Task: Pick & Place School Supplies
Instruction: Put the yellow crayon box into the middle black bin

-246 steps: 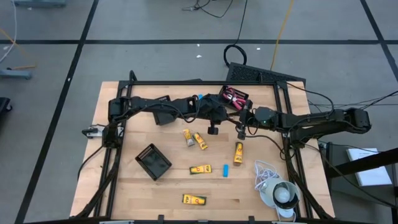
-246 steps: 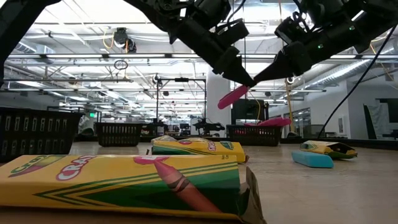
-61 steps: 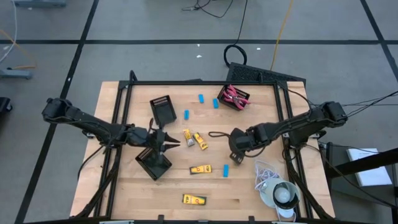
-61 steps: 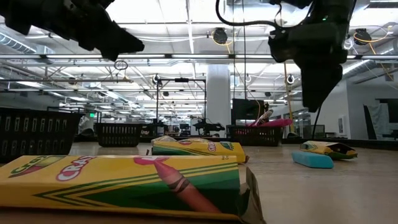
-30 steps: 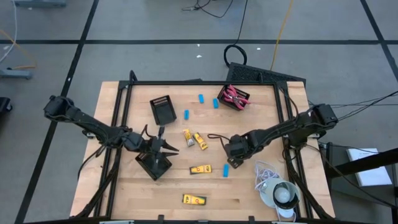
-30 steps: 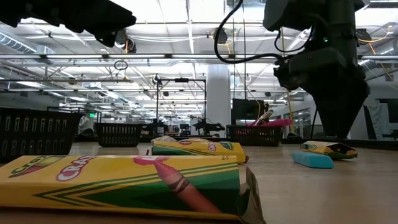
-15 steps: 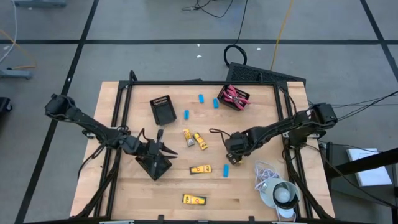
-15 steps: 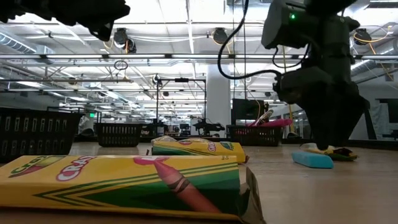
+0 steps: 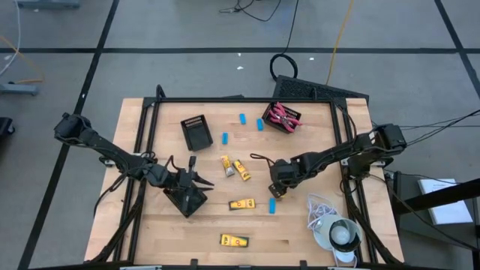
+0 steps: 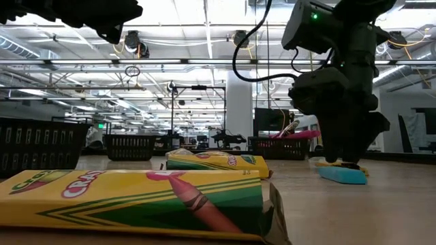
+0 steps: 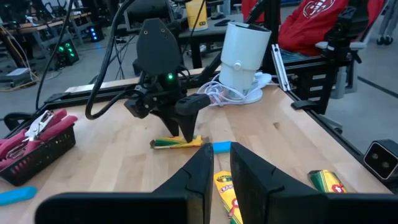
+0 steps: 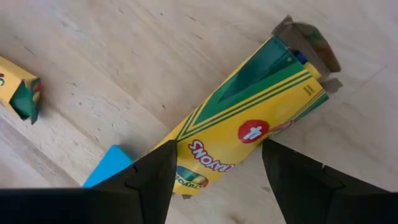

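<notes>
Wooden table [image 9: 315, 120] is spanned by both arms. The right gripper [image 9: 278, 180] has been lowered within the last second onto a yellow crayon box [image 12: 249, 134] right of centre, its open fingers [image 12: 146, 180] straddling the box, so a grasp appears imminent. The left gripper [image 9: 193, 180], parted, is kept over a black tray [image 9: 186, 201] at the left. A light-blue eraser [image 9: 272, 204] is seen just nearer.
</notes>
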Available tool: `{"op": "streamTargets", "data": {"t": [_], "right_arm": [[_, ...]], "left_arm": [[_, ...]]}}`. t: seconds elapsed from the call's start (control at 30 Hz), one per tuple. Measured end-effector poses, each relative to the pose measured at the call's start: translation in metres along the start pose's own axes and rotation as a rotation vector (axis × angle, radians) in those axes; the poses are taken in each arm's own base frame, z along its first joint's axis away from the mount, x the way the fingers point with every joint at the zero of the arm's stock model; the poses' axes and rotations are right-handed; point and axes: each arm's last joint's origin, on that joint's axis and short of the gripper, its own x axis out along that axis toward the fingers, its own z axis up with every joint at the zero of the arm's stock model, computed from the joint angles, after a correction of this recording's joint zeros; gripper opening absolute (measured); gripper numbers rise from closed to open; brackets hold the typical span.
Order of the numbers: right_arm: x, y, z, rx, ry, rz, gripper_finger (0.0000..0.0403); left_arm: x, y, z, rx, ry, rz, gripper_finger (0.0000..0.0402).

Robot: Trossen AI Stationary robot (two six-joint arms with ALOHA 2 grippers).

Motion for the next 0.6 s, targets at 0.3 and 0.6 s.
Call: {"op": "streamTargets", "data": {"t": [0.3, 0.6], "right_arm": [[-0.003, -0.002, 0.029, -0.038, -0.13, 0.081, 0.0228], [-0.004, -0.006, 0.038, -0.076, -0.163, 0.075, 0.0222]], "left_arm": [[0.0, 0.0, 0.0, -0.004, -0.001, 0.0, 0.0058], [0.0, 0.0, 0.0, -0.004, -0.002, 0.001, 0.0058]]}}
